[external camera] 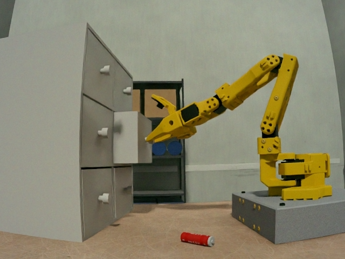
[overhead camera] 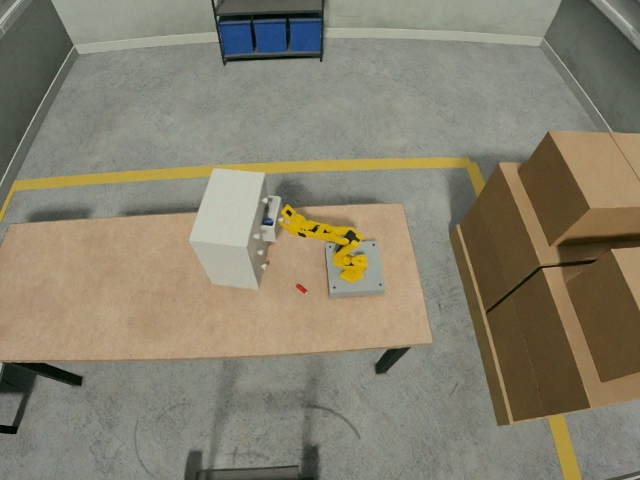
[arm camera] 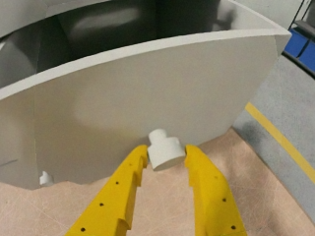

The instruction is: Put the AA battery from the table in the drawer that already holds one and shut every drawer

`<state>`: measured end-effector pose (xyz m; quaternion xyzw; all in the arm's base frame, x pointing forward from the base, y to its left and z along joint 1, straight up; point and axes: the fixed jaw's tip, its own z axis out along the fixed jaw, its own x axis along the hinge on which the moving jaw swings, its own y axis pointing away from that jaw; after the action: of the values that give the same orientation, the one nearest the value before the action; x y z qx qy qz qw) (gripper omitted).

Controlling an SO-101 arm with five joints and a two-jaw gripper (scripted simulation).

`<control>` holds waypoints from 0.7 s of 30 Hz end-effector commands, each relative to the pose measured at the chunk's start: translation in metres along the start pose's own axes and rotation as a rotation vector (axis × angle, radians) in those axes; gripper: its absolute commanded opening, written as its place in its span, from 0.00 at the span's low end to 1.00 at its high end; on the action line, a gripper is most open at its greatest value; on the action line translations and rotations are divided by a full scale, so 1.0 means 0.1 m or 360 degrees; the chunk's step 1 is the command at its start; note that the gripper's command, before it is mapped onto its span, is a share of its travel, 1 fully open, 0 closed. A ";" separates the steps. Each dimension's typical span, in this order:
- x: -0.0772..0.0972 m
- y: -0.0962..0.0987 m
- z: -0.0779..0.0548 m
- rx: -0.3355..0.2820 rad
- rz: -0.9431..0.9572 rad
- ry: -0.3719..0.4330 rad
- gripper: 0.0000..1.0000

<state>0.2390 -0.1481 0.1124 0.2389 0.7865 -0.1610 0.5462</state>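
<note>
A white cabinet (overhead camera: 227,222) (external camera: 41,134) with six drawers stands on the table. Its middle drawer (external camera: 130,136) (arm camera: 145,112) on the far column is pulled partly out; something blue (overhead camera: 267,221) lies inside it. My yellow gripper (arm camera: 164,157) (external camera: 149,138) (overhead camera: 281,221) is shut on that drawer's white knob (arm camera: 164,148). The red AA battery (overhead camera: 301,289) (external camera: 197,239) lies on the table in front of the cabinet, near the arm's base. The other drawers are shut.
The arm's grey base block (overhead camera: 356,286) (external camera: 289,217) stands right of the battery. A dark shelf with blue bins (overhead camera: 271,31) stands at the far wall. Stacked cardboard boxes (overhead camera: 558,268) stand right of the table.
</note>
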 end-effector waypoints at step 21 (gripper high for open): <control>-0.08 0.09 0.20 -0.0045 -0.0025 -0.0011 0.00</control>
<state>0.2567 -0.1533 0.1124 0.2319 0.7887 -0.1565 0.5475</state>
